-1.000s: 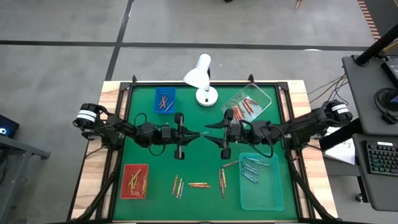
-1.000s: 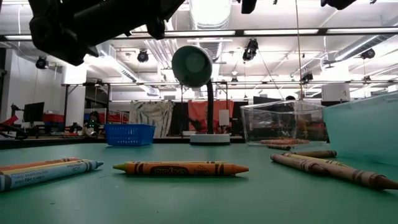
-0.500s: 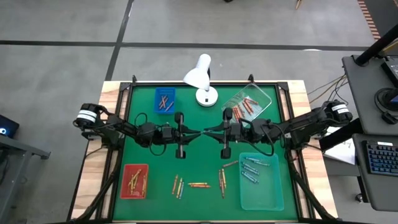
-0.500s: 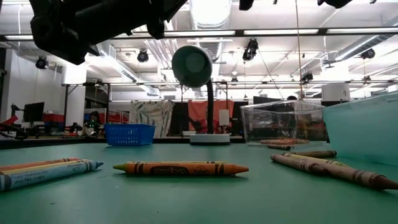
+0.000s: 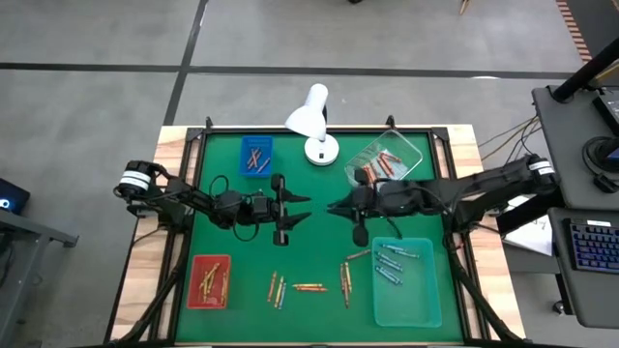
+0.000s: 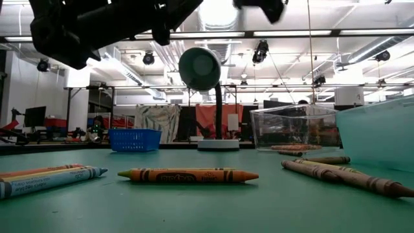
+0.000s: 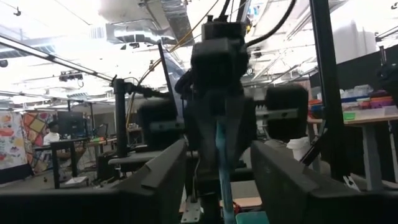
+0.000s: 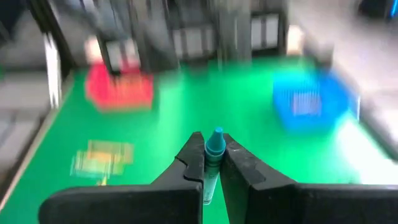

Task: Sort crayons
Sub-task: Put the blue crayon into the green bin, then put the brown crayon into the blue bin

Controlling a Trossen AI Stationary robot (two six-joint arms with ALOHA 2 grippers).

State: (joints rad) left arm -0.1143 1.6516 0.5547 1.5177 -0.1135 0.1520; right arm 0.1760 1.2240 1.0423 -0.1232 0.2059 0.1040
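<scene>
Step in hand: a handover at mid-table, in front of the white lamp (image 5: 311, 124); the blue crayon (image 8: 213, 155) has passed to the right arm, by my reading
Right gripper (image 5: 332, 208): jaws closed on the blue crayon, whose tip stands up between the fingers in the right wrist view
Left gripper (image 5: 308, 207): jaws spread and holding nothing, facing the right gripper across a small gap, in front of the lamp
Next move: probably carry the blue crayon away from the lamp to the light blue tray (image 5: 407, 303) at the near right, then release over it; the grip looks narrow, so a slow swing seems wise
Light blue tray: several pale blue crayons lie in its half nearer the lamp
Clear tray (image 5: 406, 147): just right of the lamp, holding red crayons
Blue basket (image 5: 255, 157): just left of the lamp, with a few orange sticks
Red tray (image 5: 209, 280): near left, farthest from the lamp, with yellow-gold sticks
Loose crayons (image 5: 309, 287): a scattered row still unsorted on the green mat (image 5: 314, 246), between the red and light blue trays
</scene>
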